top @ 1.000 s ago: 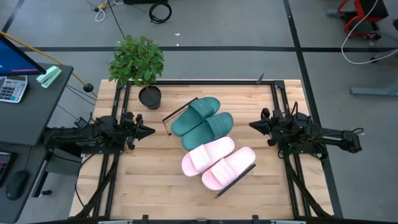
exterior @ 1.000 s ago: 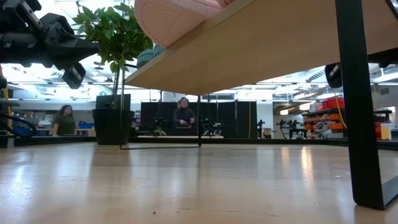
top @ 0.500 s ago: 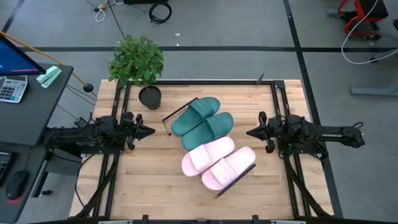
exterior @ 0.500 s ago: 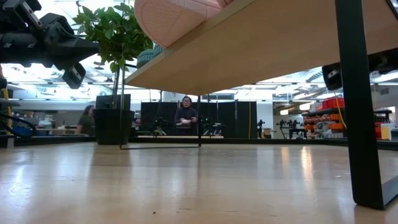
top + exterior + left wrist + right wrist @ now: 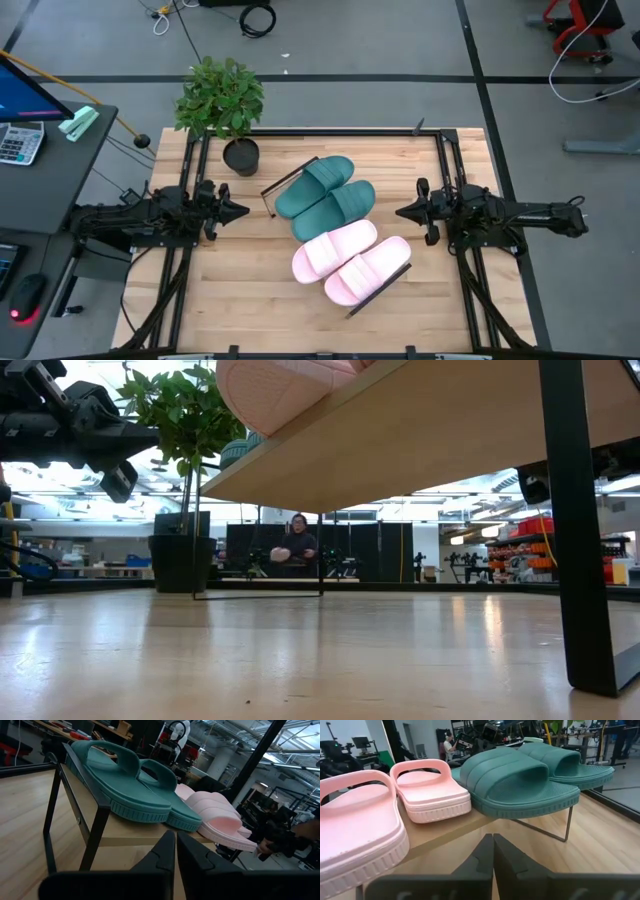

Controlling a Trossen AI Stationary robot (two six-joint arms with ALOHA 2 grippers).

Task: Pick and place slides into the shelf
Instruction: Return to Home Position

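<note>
All four slides lie side by side on the shelf (image 5: 400, 277), a light wood board on black end bars set slantwise in the middle of the table. The teal-green pair (image 5: 325, 195) (image 5: 130, 780) (image 5: 530, 775) takes the far-left half, the pink pair (image 5: 350, 262) (image 5: 385, 800) (image 5: 220, 817) the near-right half, soles down. My left gripper (image 5: 243, 211) (image 5: 175, 851) hovers shut to the left of the shelf. My right gripper (image 5: 400, 212) (image 5: 493, 851) hovers shut to its right. Neither touches anything.
A potted plant (image 5: 222, 105) stands at the table's far left corner, close behind my left gripper. Bare wood tabletop (image 5: 250, 300) lies in front of the shelf. A desk with a calculator (image 5: 20, 140) stands off the table's left side. A person (image 5: 297, 545) shows in the room beyond.
My right gripper has moved a short way down and turned a little, and then held still. The slides and the shelf have stayed where they were.
</note>
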